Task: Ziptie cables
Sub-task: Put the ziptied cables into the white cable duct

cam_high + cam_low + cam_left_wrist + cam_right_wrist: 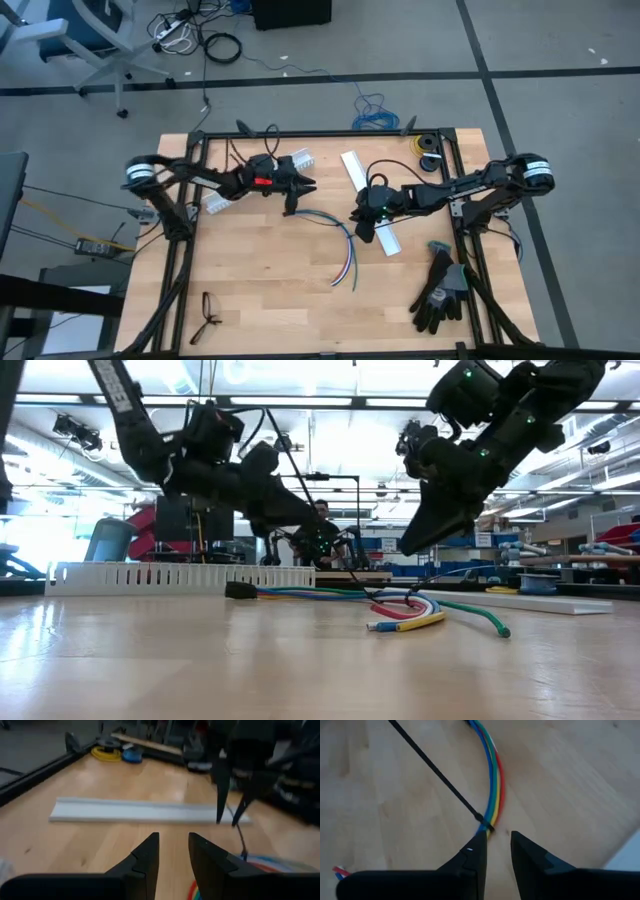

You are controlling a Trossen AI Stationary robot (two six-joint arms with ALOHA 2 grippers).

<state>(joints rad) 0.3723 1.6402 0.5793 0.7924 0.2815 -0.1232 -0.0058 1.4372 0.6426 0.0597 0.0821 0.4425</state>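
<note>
No legible writing (cables [492,795] unlabelled)

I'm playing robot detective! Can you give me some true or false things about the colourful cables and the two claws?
1. The cables lie on the wooden table. True.
2. The right claw hangs just above the cables, fingers apart. True.
3. The left claw is squeezing a glove. False: nothing is between its fingers; the gloves lie at the table's right edge.
4. A thin black strip reaches the cables. True.
5. The cables are all red. False: red, yellow, green and blue show.
</note>
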